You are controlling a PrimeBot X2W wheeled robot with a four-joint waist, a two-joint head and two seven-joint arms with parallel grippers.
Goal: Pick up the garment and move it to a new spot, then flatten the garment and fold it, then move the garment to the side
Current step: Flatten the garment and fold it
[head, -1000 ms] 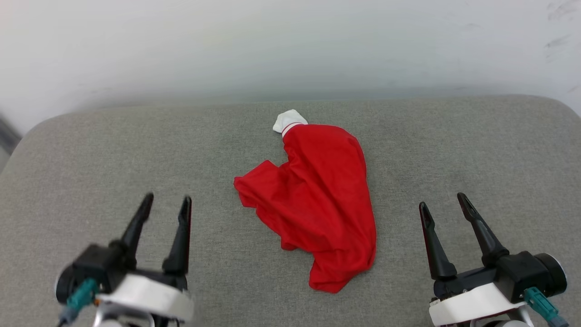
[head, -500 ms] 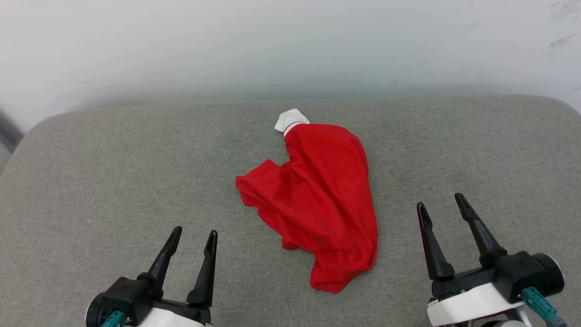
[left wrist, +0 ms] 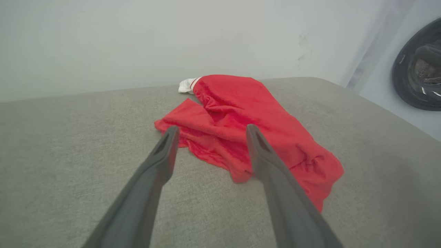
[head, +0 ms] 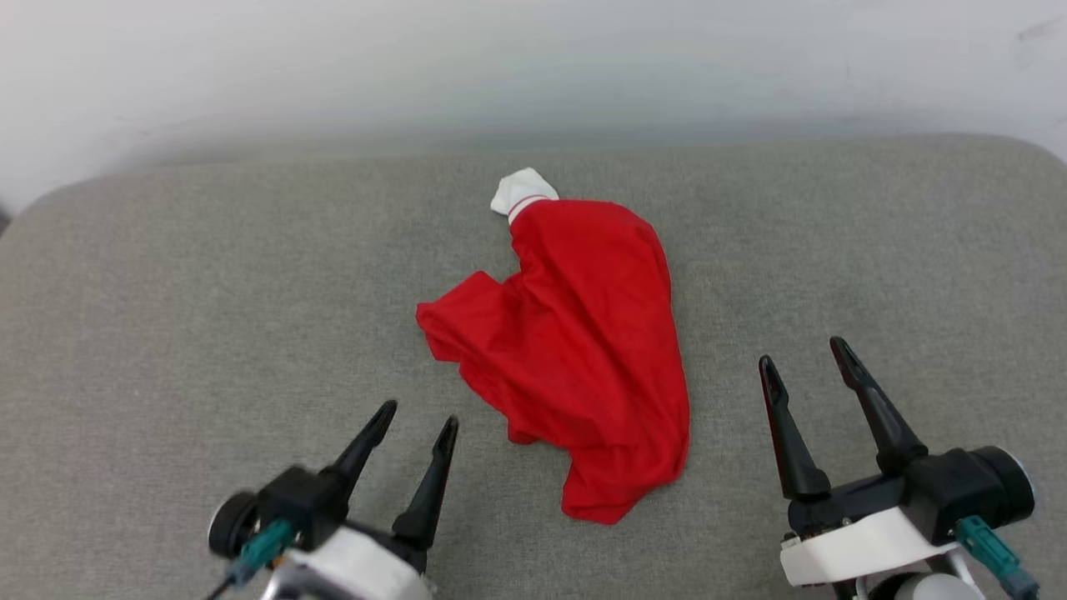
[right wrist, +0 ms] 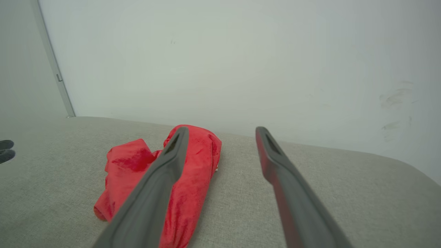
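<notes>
**On the grey cushion (head: pixel 167 292): a red jersey shirt (head: pixel 583 350) in a heap**

It lies mid-cushion, its white sleeve (head: pixel 518 190) at the far end; the left pincer (head: pixel 421 413) and right pincer (head: pixel 800 351) stand apart, empty; the shirt looks soft, light and floppy, so pinch a near edge; the left wrist view adds a dark round thing (left wrist: pixel 418 69) off to one side.

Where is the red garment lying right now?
In the head view the garment lies crumpled centrally on the grey cushion, between the left hand and right hand, touching neither.
</notes>
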